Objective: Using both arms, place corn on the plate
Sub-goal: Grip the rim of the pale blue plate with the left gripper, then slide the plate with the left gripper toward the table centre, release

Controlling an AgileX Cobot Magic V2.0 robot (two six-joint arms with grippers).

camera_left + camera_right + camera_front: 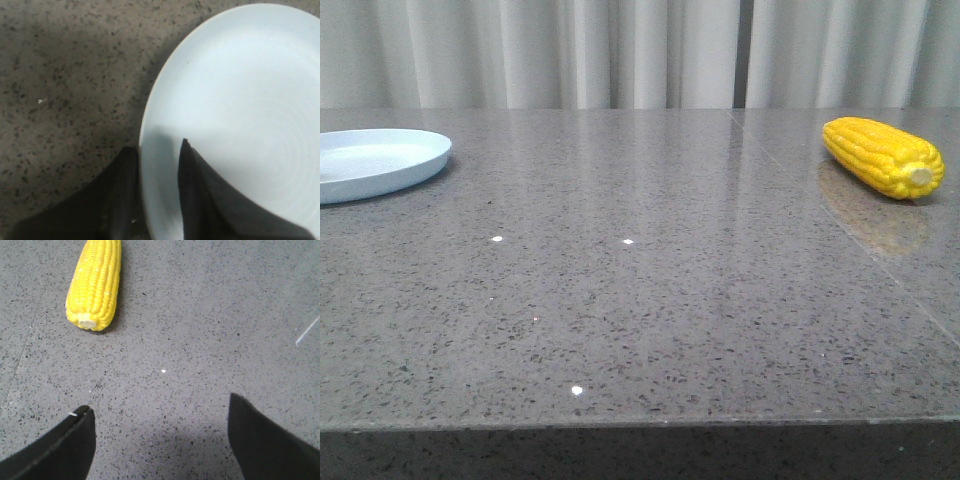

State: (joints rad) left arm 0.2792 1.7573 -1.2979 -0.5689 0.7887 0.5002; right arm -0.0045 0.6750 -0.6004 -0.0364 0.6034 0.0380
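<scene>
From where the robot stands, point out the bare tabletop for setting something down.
The broad stretch of table between the plate at far left and the corn at far right is bare, down to the near edge. It is tight only at the plate's rim, which the left claw straddles. The right claw hangs open over bare table.

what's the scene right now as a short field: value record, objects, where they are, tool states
corn: lying on its side, far right of table, pale stub end toward the camera, untouched
plate: far left of table, nothing on it
table: grey speckled stone top
left tool: fingers straddle the plate rim with a narrow gap, one over the plate and one outside; cannot tell if gripping
right tool: open wide, nothing between fingers, corn ahead of it and apart
task status: corn not yet on plate
</scene>
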